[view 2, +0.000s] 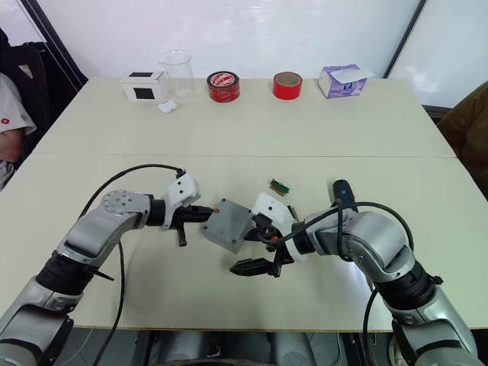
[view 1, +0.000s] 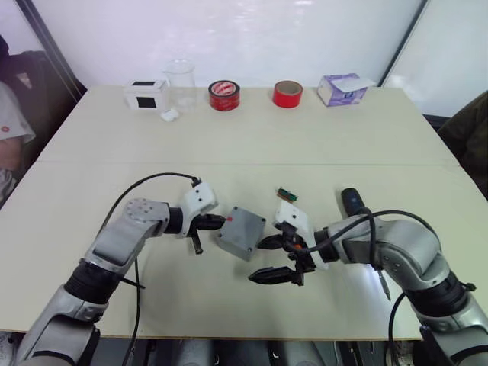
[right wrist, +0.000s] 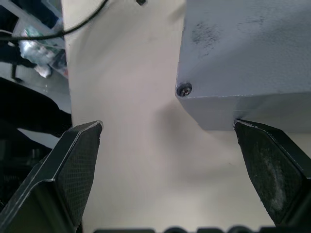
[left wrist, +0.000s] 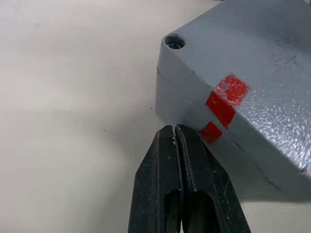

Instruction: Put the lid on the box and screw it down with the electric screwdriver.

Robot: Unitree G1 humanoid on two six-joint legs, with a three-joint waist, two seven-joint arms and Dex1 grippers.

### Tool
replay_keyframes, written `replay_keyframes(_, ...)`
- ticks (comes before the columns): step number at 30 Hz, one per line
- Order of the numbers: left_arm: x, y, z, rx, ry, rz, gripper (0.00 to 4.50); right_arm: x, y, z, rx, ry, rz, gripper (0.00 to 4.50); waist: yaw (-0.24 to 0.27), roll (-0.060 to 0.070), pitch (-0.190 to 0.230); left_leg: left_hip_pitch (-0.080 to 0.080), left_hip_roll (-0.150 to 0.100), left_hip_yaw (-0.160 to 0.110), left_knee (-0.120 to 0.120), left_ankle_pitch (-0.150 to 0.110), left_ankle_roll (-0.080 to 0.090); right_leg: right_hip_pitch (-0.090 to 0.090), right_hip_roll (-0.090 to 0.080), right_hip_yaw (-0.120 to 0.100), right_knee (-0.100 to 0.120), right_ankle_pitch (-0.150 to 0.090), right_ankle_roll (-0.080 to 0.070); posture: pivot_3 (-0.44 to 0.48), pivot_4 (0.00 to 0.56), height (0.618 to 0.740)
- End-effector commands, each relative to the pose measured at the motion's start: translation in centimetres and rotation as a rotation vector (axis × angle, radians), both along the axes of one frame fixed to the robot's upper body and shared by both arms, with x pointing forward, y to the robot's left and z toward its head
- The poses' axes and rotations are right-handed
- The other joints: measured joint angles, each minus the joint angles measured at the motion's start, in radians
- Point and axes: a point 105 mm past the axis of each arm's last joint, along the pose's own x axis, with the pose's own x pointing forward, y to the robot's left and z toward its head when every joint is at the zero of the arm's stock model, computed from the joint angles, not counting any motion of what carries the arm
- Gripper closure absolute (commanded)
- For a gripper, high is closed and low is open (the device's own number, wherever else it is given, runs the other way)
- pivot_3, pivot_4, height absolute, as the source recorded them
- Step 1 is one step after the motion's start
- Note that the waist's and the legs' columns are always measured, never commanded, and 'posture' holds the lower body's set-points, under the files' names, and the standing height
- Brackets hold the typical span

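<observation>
Box (view 1: 241, 232) and lid (left wrist: 252, 53) sit together as one grey block near the front middle of the pale bench (view 1: 252, 145), the lid already lying on top with a screw hole showing at its corner and red marks crossing the seam on the side that faces the left arm. Closest to the front edge, the right gripper (view 1: 272, 259) has its black fingers spread wide apart; one fingertip (right wrist: 272, 160) lies at the lower edge of the box's side, while the other hangs over bare bench, gripping nothing. On the other side of the box, the left gripper (view 1: 216, 222) has its two fingers pressed together with nothing between them, and their joined tip (left wrist: 175, 133) points at the box's side wall just beside the red marks, very close to it or touching. Behind the right forearm, the electric screwdriver (view 1: 354, 203) lies on the bench, its dark body partly hidden by the arm and a cable. A little beyond the box lies a small green part (view 1: 287, 193), apart from everything else. Along the far edge stand, from the robot's left to right, a white box with a black square (view 1: 146, 95), a clear beaker (view 1: 180, 82) with a small white object (view 1: 169, 115) in front of it, a red tape roll with a printed label (view 1: 224, 95), a plain red tape roll (view 1: 287, 94) and a purple tissue box (view 1: 341, 89).
</observation>
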Motion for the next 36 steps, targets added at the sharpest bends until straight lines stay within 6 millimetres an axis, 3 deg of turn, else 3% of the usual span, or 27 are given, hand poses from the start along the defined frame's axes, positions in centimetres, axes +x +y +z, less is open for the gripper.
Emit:
replay_keyframes(1, 0.4, 0.2, 1.2, -0.006, -0.059, 0.004, 4.5, 0.1, 0.6, 1.3, 0.051, -0.036, 0.007, 0.02, 0.0, 0.0, 0.0, 0.0, 0.0, 0.0, 0.0, 0.0, 0.0, 0.0, 0.0, 0.0, 0.0, 0.0, 0.0, 0.0, 0.15, 0.74)
replay_keyframes(5, 0.4, 1.2, 1.2, 0.011, -0.072, 0.034, 4.5, 0.4, 0.4, 1.5, 0.052, -0.043, -0.01, 0.02, -0.001, 0.0, 0.0, 0.0, 0.0, 0.0, 0.0, 0.0, 0.0, 0.0, 0.0, 0.0, 0.0, 0.0, 0.0, 0.0, 0.15, 0.74)
replay_keyframes(12, -1.8, 3.5, 0.7, 0.052, -0.001, 0.018, 4.5, 1.2, -2.4, 2.3, -0.027, -0.151, -0.016, 0.02, 0.0, 0.0, 0.0, 0.0, 0.001, 0.0, 0.0, 0.0, 0.0, 0.0, 0.0, 0.0, 0.0, 0.0, 0.0, 0.0, 0.15, 0.74)
replay_keyframes(18, -4.0, 3.6, 0.0, 0.078, 0.078, -0.043, 4.5, 4.2, -3.9, 2.8, -0.09, -0.295, -0.061, 0.02, -0.001, 0.0, 0.0, 0.0, 0.0, 0.001, 0.001, 0.0, 0.0, 0.0, -0.001, 0.0, 0.0, 0.0, 0.0, 0.0, 0.15, 0.74)
replay_keyframes(23, -5.1, 2.8, -0.4, 0.059, 0.12, -0.072, 4.5, 5.3, -3.1, 2.3, -0.093, -0.343, -0.036, 0.02, -0.002, 0.0, 0.0, 0.001, 0.001, 0.001, 0.001, 0.0, 0.0, 0.0, 0.001, 0.0, 0.001, 0.0, 0.0, 0.0, 0.15, 0.74)
replay_keyframes(30, -4.4, 1.3, -0.3, 0.013, 0.091, -0.054, 4.5, 4.6, -1.9, 1.4, -0.075, -0.325, 0.026, 0.02, 0.001, 0.0, 0.0, 0.0, 0.001, 0.001, 0.002, 0.0, 0.0, 0.0, 0.0, 0.0, 0.001, 0.0, 0.0, 0.0, 0.15, 0.74)
replay_keyframes(36, -2.2, 1.1, 0.6, -0.019, 0.021, 0.0, 4.5, 2.3, -0.7, 0.9, -0.01, -0.239, 0.056, 0.02, 0.001, 0.0, 0.0, 0.0, 0.001, 0.0, 0.003, 0.0, 0.0, 0.0, 0.001, 0.0, 0.002, 0.0, 0.0, 0.0, 0.15, 0.74)
